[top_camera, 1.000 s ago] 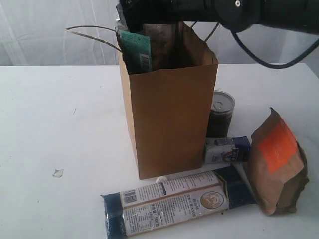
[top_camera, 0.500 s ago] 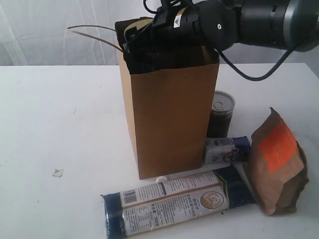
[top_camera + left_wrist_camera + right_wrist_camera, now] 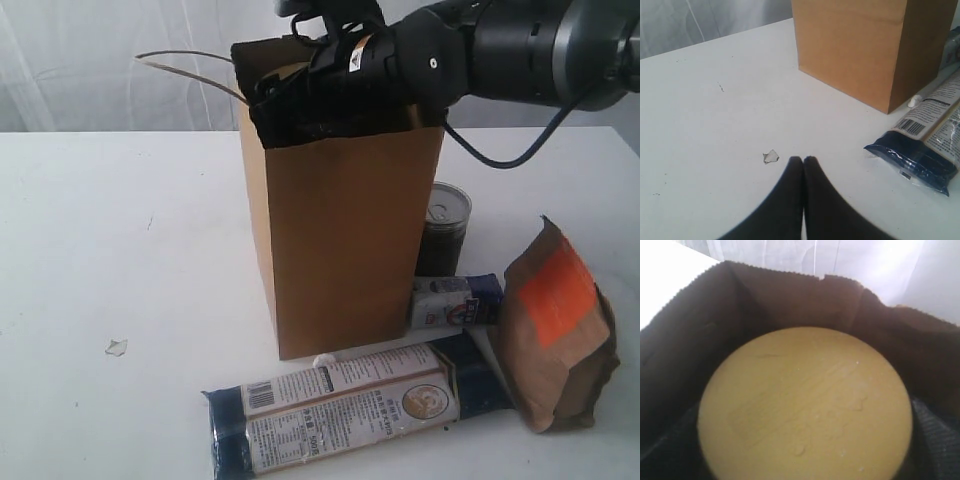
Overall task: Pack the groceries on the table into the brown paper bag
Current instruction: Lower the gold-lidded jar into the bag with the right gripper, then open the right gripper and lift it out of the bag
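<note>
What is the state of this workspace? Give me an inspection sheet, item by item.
Surface: white table, flat and plain.
Job's things: brown paper bag upright; gold-lidded jar inside its mouth; dark can, blue-white packet, brown pouch and long navy-tan packet outside the bag, on the table.
Clutter: small clear scrap on the table.
Grippers: left pincer shut, empty, above the table near the scrap; right pincer in the bag mouth, jaws wide around the jar, apparently gripping it.
Cables: black cable loops from the right arm.
Surroundings: white curtain behind.
</note>
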Controlling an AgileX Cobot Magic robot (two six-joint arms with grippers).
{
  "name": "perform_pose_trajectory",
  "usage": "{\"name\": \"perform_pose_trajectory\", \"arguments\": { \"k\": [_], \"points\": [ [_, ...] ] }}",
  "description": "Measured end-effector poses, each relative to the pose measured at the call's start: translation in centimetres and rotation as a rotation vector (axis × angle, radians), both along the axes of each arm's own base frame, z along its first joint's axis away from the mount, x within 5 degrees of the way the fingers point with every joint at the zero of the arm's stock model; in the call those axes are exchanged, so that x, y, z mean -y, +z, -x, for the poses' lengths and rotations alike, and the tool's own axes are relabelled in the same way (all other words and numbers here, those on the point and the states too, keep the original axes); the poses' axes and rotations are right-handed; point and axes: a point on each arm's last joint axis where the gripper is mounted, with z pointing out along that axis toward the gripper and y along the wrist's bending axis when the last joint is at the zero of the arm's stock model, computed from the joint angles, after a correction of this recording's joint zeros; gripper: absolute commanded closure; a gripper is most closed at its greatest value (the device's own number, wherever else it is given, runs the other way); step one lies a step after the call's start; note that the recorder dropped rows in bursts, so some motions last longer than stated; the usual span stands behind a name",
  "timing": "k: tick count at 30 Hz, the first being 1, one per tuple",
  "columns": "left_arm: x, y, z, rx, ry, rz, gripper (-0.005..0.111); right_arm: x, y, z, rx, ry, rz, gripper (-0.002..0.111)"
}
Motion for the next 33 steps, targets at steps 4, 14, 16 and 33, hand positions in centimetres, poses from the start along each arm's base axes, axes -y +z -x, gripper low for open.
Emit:
{"name": "perform_pose_trajectory", "arguments": {
  "k": [4,14,16,33],
  "points": [
    [0.0,0.0,0.0,0.0,0.0,0.0,0.107,0.3,0.3,0.4,-0.029,-0.004,0.011,0.035],
    [0.0,0.0,0.0,0.0,0.0,0.0,0.107,0.5,0.1,0.7,-0.073,-0.005,0.044,0.018],
    [0.0,0.0,0.0,0.0,0.0,0.0,0.107,0.5,0.1,0.7,-0.075,-0.005,0.045,0.012],
    [0.0,0.0,0.0,0.0,0.0,0.0,0.107,0.7,1.2,1.1,-0.041,0.008,0.047,0.008]
  ]
}}
